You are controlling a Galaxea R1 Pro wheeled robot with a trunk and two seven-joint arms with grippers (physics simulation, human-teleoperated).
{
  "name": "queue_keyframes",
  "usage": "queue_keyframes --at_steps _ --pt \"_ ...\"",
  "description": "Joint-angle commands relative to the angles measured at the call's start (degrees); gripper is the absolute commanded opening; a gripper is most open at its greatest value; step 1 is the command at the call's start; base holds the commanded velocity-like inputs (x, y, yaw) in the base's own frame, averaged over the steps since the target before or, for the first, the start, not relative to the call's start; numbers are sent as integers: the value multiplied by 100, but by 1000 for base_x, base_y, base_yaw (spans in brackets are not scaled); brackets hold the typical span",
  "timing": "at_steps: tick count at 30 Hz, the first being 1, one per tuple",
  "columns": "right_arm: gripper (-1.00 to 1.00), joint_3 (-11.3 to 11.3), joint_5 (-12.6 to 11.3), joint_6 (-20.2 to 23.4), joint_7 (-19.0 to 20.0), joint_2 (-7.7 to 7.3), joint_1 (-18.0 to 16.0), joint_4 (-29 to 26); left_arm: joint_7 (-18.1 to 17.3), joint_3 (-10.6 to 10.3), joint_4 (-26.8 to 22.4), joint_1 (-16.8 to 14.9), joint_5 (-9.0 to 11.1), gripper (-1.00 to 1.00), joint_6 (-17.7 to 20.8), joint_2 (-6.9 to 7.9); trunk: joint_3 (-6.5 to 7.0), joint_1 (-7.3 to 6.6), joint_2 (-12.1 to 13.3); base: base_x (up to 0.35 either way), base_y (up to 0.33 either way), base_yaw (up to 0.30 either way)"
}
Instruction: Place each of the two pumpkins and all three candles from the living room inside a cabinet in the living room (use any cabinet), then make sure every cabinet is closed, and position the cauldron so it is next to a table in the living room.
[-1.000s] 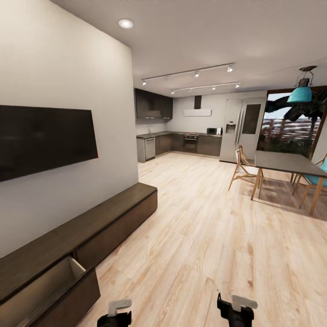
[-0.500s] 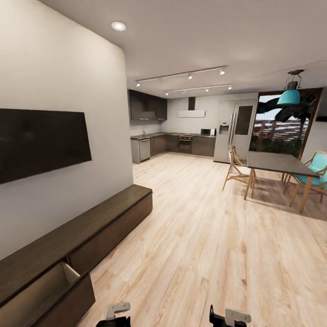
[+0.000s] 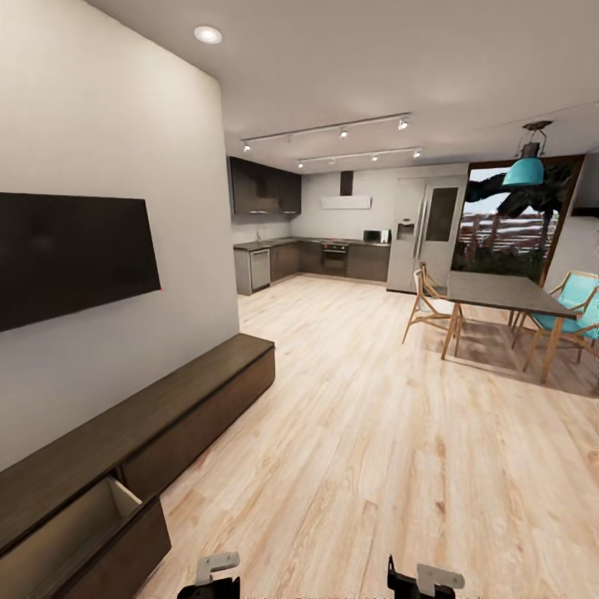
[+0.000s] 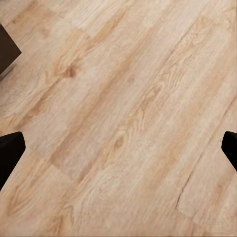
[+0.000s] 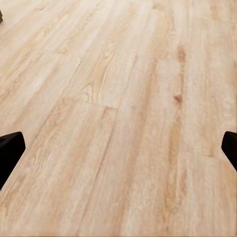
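The whole head view has swung a little since the earlier frame: the TV (image 3: 75, 258) and the dining table (image 3: 499, 293) sit further left than before, so the camera has turned, not the furniture. The cabinet (image 3: 166, 416) runs along the wall under the TV, and its near drawer (image 3: 79, 532) stands pulled open as it did earlier, showing a pale inside; the drawer is cut off by the picture's edge, so what lies in it cannot be made out.

Both arms barely poke in at the bottom of the head view, cut off by the edge. In the left wrist view the left gripper (image 4: 118, 148) has its dark fingertips (image 4: 10, 148) wide apart at the picture's two sides, with bare wood floor (image 4: 123, 98) between them and a dark corner, likely the cabinet, at one edge. The right gripper (image 5: 118, 148) likewise has its fingertips (image 5: 10, 150) spread wide over plain floor, holding nothing.

Far off, the kitchen (image 3: 316, 258) is small and blurred; teal chairs (image 3: 574, 304) stand by the dining table, partly cropped.
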Motion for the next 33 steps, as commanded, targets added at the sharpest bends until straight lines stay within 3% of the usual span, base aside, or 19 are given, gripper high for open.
queue_keyframes --at_steps 1,18,33 --pt "100 49 -29 -11 -26 -2 -3 5 22 -48 2 -4 39 100 -16 -1 -17 0 -5 0 0 -121" --pt "100 70 8 -11 -11 19 -5 24 17 -38 2 -3 41 100 -16 7 -154 0 -5 0 0 -115" --pt "100 37 -31 1 -19 10 -5 20 20 -33 9 20 48 100 -16 9 -254 0 -5 0 0 55"
